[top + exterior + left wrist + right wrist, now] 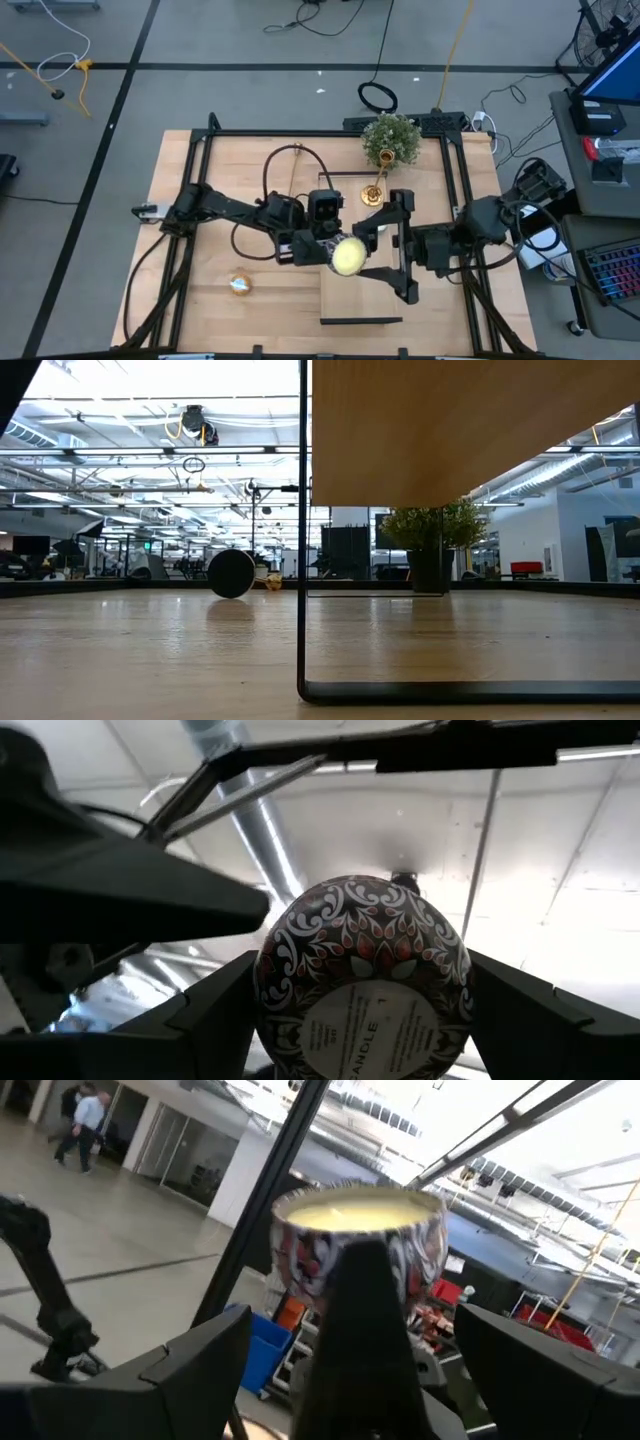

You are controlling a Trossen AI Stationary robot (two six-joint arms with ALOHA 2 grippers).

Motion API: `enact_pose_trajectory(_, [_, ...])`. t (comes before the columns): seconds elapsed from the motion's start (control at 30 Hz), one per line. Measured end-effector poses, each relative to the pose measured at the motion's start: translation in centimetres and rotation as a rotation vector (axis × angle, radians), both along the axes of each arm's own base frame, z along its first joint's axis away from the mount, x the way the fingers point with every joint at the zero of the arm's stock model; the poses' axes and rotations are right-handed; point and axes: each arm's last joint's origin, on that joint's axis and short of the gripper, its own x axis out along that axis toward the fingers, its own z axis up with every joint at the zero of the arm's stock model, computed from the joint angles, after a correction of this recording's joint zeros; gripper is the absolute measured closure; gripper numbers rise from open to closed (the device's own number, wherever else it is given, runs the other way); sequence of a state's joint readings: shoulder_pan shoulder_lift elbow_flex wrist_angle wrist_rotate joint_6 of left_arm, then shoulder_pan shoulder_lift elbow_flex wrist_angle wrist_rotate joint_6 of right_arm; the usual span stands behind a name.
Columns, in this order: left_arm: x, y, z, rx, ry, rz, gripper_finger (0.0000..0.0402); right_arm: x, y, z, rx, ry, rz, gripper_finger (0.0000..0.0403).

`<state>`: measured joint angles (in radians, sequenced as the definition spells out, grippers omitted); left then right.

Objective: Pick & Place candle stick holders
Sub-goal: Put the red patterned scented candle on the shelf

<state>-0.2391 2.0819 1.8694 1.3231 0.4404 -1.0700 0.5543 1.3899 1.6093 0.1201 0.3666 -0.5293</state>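
Note:
My left gripper (335, 252) is shut on a round candle tin (347, 257) with a red-and-white patterned wall and pale-yellow wax, held above the wooden shelf (360, 295). My right gripper (385, 256) is open. Its fingers stand on either side of the tin in the right wrist view (360, 1245), apart from it. One gold candle stick holder (375, 190) stands on its base on the wooden shelf in front of the green plant (390, 138). Another holder is partly in view at the back, left of the shelf. My left gripper pinches the tin's side wall (275, 990) between its two fingers, one on each side. The fingers (215, 1010) come from below, pointing upward, so the labelled bottom (360, 1030) faces the wrist camera. The tin is upright, wax up, lifted clear.
A low wooden shelf on a black wire frame (303, 690) stands at the near middle. A small round disc (240, 285) lies on the table at the near left. A dark round thing (231, 573) shows far off in the low view. Black rails frame the table.

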Motion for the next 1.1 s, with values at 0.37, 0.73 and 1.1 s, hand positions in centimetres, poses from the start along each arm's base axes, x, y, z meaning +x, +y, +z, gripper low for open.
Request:
enact_pose_trajectory(0.37, [0.8,0.3,-0.4,0.032,0.101,-0.040,0.0103,-1.0,0.5,-0.1,-0.058,0.042,-0.103,0.0057])
enact_pose_trajectory(0.73, [0.7,-0.2,-0.4,0.050,0.087,-0.025,0.0103,-1.7,0.9,0.4,-0.041,0.008,-0.085,0.0057])
enact_pose_trajectory(1.1, [1.3,0.2,-0.7,0.054,0.155,-0.021,0.0103,-1.8,1.1,-0.1,-0.045,0.057,-0.129,0.0057])
